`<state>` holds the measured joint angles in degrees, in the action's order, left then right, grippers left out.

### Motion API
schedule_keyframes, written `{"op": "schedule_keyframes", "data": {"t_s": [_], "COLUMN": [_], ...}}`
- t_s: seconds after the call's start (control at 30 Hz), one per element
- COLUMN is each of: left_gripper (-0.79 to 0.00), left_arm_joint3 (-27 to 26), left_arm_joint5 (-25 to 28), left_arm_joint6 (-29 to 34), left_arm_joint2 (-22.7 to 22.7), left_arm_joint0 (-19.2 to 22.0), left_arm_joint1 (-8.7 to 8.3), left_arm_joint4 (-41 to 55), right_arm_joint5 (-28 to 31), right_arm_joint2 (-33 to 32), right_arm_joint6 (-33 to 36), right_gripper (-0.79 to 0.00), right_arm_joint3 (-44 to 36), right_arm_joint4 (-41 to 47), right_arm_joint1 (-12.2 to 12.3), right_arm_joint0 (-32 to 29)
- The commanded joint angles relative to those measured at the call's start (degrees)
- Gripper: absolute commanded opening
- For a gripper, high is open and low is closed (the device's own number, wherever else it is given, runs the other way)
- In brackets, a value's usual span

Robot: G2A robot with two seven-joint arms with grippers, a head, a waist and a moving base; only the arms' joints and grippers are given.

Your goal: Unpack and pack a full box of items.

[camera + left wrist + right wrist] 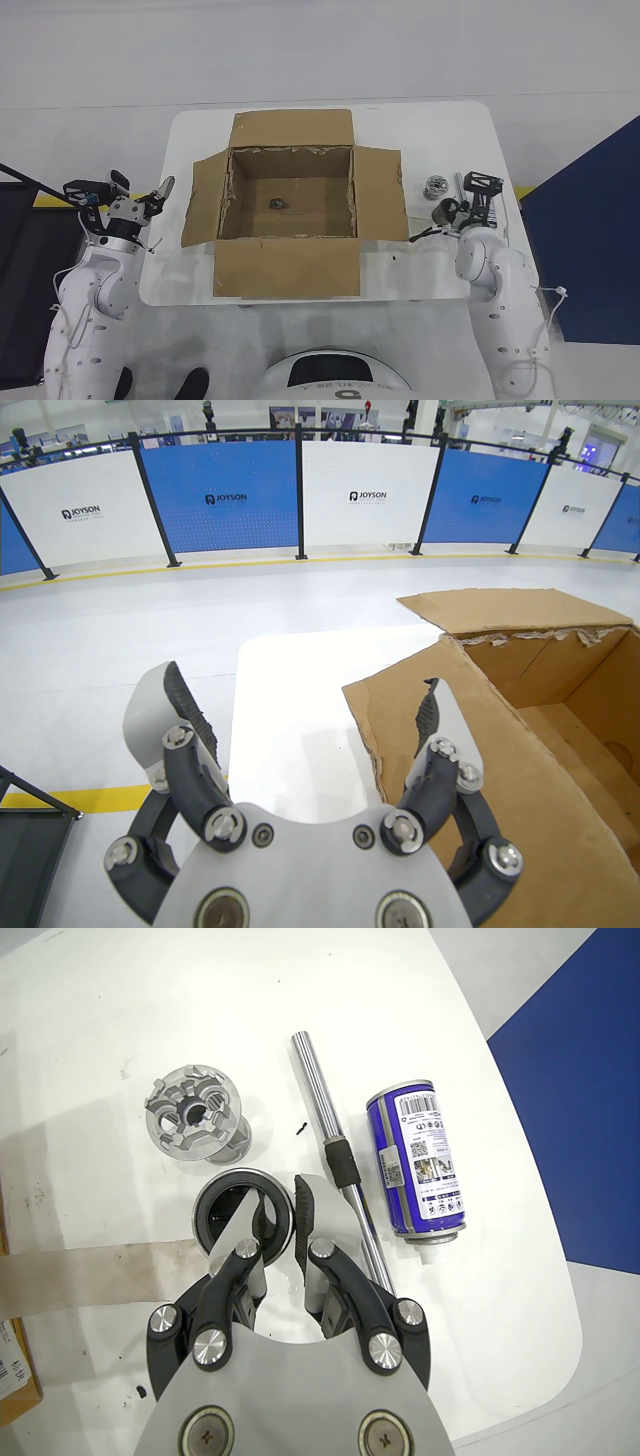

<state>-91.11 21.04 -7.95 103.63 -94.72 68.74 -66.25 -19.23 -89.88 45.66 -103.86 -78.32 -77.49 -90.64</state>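
Observation:
An open cardboard box (290, 152) stands mid-table with all flaps spread, and one small dark item (277, 202) lies on its floor. To the right of the box, my right gripper (279, 1208) is shut on a black ring (220, 1200), one finger inside it and one outside, low over the table. In the top view the ring (447, 212) sits at that gripper's tip. My left gripper (302, 680) hangs open with nothing between its fingers at the table's left edge, beside the box's left flap (500, 725). In the top view the left gripper (143, 186) is just off the table's left side.
On the white table (150, 1003) beyond the ring lie a grey metal hub (192, 1115), a steel rod (320, 1098) with a black sleeve, and a blue can (417, 1158) on its side. The table's right edge runs close behind the can. The hub (435, 185) also lies right of the box.

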Motion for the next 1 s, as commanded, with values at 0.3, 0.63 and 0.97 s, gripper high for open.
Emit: {"op": "schedule_keyframes", "data": {"t_s": [0.3, 0.63, 0.97], "left_gripper": [0.0, 0.0, 0.0], "left_arm_joint3": [0.0, 0.0, 0.0], "left_arm_joint5": [0.0, 0.0, 0.0], "left_arm_joint6": [0.0, 0.0, 0.0], "left_arm_joint2": [0.0, 0.0, 0.0], "left_arm_joint0": [0.0, 0.0, 0.0], "left_arm_joint1": [0.0, 0.0, 0.0], "left_arm_joint4": [0.0, 0.0, 0.0], "right_arm_joint5": [0.25, 2.09, 3.83], "right_arm_joint2": [0.17, -2.79, -5.06], "right_arm_joint6": [3.34, -3.75, -10.54], "right_gripper": [-0.785, -0.785, -0.785], "right_arm_joint3": [-0.2, -7.5, -10.84], "right_arm_joint4": [-0.37, 5.51, 9.97], "right_arm_joint1": [0.0, -0.07, -0.16], "right_arm_joint0": [0.66, -6.38, -11.85]}}
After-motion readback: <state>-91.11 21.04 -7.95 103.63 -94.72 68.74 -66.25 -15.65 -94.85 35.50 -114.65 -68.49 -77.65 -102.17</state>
